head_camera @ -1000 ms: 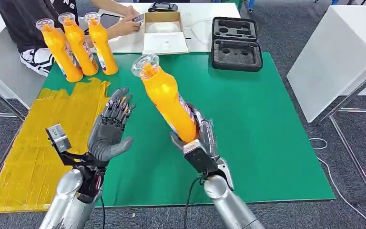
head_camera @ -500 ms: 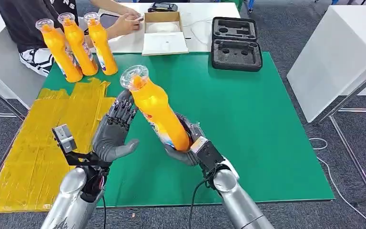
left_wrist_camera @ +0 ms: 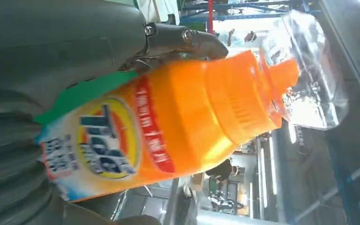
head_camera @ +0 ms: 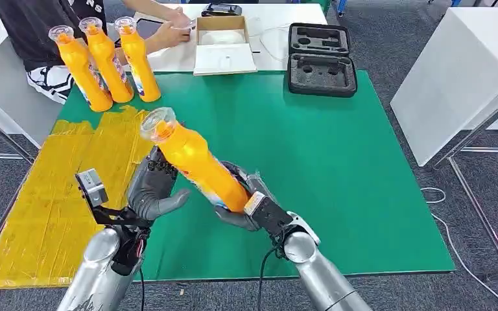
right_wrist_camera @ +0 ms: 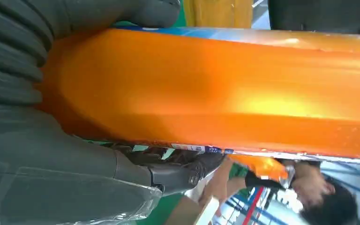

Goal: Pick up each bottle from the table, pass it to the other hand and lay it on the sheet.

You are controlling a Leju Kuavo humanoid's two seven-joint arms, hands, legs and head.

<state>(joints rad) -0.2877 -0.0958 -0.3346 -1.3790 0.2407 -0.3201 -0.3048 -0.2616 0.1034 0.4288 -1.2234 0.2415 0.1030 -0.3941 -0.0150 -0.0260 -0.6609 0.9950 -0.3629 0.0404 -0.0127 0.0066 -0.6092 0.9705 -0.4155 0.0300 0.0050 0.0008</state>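
Right hand [head_camera: 243, 206] grips the base of a tilted orange plastic bottle [head_camera: 194, 162]; left hand [head_camera: 152, 188], fingers apart, is open beside its upper part. The left wrist view reveals the bottle's label [left_wrist_camera: 101, 145].

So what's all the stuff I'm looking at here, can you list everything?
held bottle: 1, orange with clear cap, tilted between the two hands
standing bottles: 3, orange, upright in a row at the mat's far left corner
sheet: 1, yellow, crinkled, left part of the table
mat: 1, green, covering the table
case: 1, black, open, far edge of the mat
box: 1, cardboard, open, on the white table behind
person: 1, dark top, seated beyond the table
left hand: 1, grey, open near the bottle's upper part
right hand: 1, grey, gripping the bottle's base
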